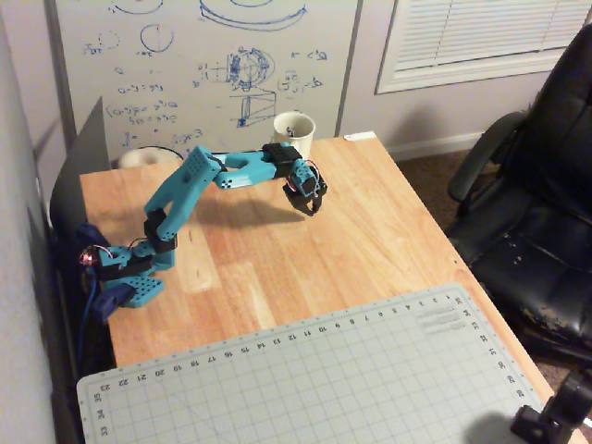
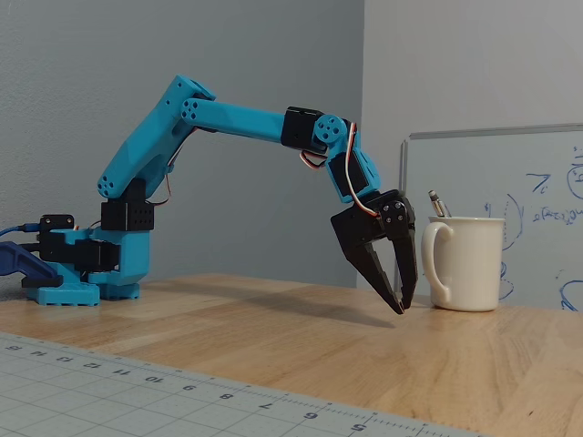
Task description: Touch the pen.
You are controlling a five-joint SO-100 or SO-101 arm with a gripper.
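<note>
From my station the gripper (image 2: 401, 305) hangs low over the wooden table (image 2: 273, 337) in the fixed view, its 2 black fingers meeting at the tips and spread only higher up, so I read it as closed on nothing; the tips sit just above the wood, or possibly on it, I cannot tell which; the blue arm (image 2: 237, 118) reaches out to it from its base at the left. Just right of the fingers stands the cream mug (image 2: 469, 264), handle toward the gripper, with a narrow gap between the two; the pen (image 2: 438, 204) stands inside that mug, leaning, and only its short top end shows above the rim, up and to the right of the fingertips and clear of them. In the overhead view the gripper (image 1: 313, 205) points down in front of the mug (image 1: 294, 137); the pen's dark top can be made out there inside the mug; a whiteboard (image 1: 203, 65) with blue drawings stands behind.
</note>
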